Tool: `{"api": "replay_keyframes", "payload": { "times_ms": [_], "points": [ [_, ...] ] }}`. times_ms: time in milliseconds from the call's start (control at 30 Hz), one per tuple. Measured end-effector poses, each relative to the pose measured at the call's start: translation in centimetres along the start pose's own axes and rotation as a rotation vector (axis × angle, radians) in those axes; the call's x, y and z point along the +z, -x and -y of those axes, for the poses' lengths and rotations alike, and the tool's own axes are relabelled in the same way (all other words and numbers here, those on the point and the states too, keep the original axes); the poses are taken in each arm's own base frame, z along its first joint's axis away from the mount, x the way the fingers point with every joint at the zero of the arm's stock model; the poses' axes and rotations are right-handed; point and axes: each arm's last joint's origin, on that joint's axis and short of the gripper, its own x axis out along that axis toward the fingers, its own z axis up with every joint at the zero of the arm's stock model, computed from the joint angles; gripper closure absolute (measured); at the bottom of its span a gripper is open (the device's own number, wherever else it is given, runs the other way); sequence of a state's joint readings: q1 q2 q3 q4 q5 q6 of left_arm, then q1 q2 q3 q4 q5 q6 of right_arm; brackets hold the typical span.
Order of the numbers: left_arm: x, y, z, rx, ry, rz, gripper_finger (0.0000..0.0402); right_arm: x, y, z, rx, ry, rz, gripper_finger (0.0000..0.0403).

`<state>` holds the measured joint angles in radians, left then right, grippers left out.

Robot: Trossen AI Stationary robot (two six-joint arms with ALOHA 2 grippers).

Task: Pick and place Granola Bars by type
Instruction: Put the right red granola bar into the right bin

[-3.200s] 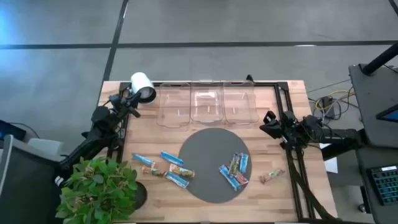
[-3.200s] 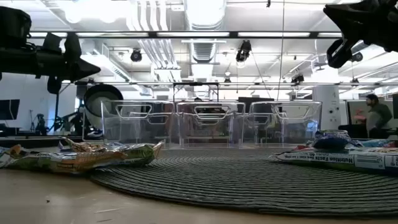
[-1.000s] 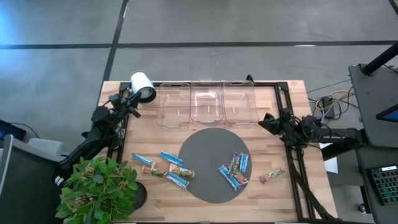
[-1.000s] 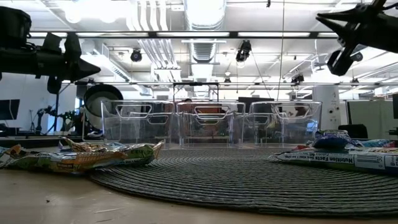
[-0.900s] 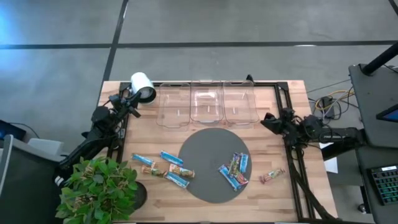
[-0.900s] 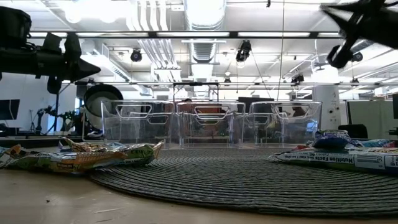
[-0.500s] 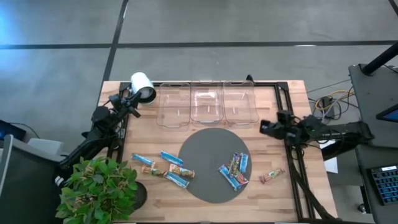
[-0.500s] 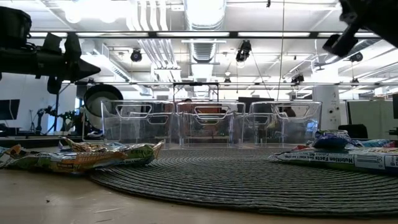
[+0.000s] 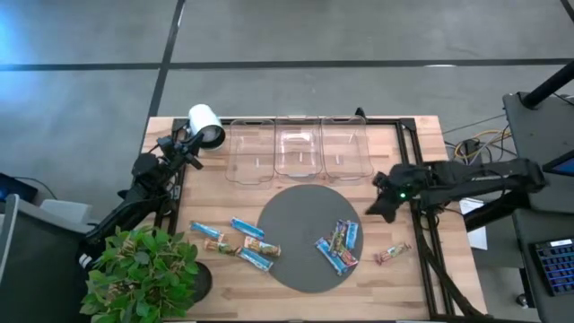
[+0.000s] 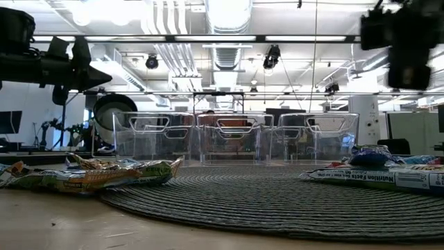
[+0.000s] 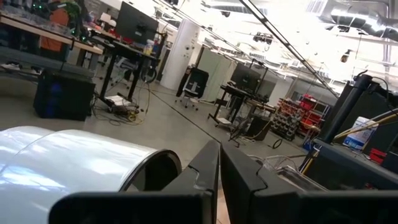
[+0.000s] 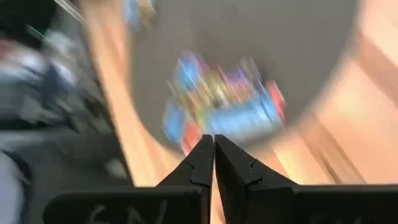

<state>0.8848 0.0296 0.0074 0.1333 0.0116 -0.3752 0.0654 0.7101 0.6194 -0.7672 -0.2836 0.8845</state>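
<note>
Several granola bars lie flat on the table. A cluster of blue and tan-green ones [image 9: 338,245] is on the round grey mat [image 9: 291,215], and the right wrist view shows that cluster [image 12: 217,106] blurred. One reddish-tan bar [image 9: 392,255] rests on the wood to the mat's right, and several more [image 9: 235,242] lie to its left. My right gripper [image 9: 373,210] hangs shut above the mat's right edge, its fingers [image 12: 213,142] pointing down at the cluster. My left gripper [image 9: 190,146], also shut [image 11: 219,152], waits at the far left by a white roll.
Three clear plastic bins [image 9: 298,151] stand in a row along the far edge behind the mat. A white roll [image 9: 206,126] sits at the far left corner and a potted plant [image 9: 143,269] at the near left corner. Black rails [image 9: 421,224] frame the table.
My right gripper has dropped and moved a little toward the near side, tipping its fingers downward toward the bar cluster. It moves fast, so its wrist view is blurred. The bars lie as they did before.
</note>
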Motion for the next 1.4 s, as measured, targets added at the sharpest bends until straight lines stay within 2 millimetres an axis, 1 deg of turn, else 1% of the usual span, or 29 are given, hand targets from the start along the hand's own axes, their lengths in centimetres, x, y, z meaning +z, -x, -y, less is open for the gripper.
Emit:
{"api": "replay_keyframes", "payload": {
  "times_ms": [100,167,267,333,400,500,600,767,900,1033,1200,1400],
  "points": [
    [0.0,0.0,0.0,0.002,0.000,0.000,0.0401,-1.1,1.4,-0.8,-0.167,-0.004,-0.167,0.0394],
    [0.0,0.0,0.0,0.002,0.000,0.000,0.0401,-2.0,1.9,-1.2,-0.263,0.018,-0.290,0.0394],
    [0.0,0.0,0.0,0.003,0.000,-0.001,0.0401,-3.2,2.0,-2.5,-0.292,0.101,-0.428,0.0394],
    [0.0,0.0,0.0,0.003,0.000,-0.001,0.0401,-3.7,1.5,-3.4,-0.306,0.174,-0.472,0.0394],
    [0.0,0.0,0.0,0.003,0.000,-0.001,0.0401,-4.4,0.5,-4.0,-0.346,0.247,-0.508,0.0394],
    [0.0,0.0,0.0,0.003,-0.001,-0.002,0.0401,-5.6,-1.5,-4.8,-0.377,0.378,-0.607,0.0394],
    [0.0,0.0,0.0,0.003,-0.001,-0.001,0.0401,-6.9,-3.8,-5.9,-0.331,0.477,-0.702,0.0381],
    [0.0,0.0,0.0,0.003,-0.001,-0.002,0.0401,-8.1,-7.2,-7.3,-0.255,0.510,-0.713,0.0327],
    [0.0,0.0,0.0,0.003,-0.001,-0.002,0.0401,-8.7,-8.8,-7.4,-0.292,0.544,-0.709,0.0273],
    [0.0,0.0,0.0,0.003,-0.001,-0.002,0.0401,-9.0,-9.4,-7.1,-0.353,0.620,-0.648,0.0221],
    [0.0,0.0,0.0,0.003,-0.001,-0.002,0.0401,-9.1,-9.5,-6.8,-0.412,0.711,-0.558,0.0172],
    [0.0,0.0,0.0,0.003,-0.001,-0.002,0.0401,-10.2,-10.0,-5.0,-0.456,0.768,-0.589,0.0132]
  ]
}}
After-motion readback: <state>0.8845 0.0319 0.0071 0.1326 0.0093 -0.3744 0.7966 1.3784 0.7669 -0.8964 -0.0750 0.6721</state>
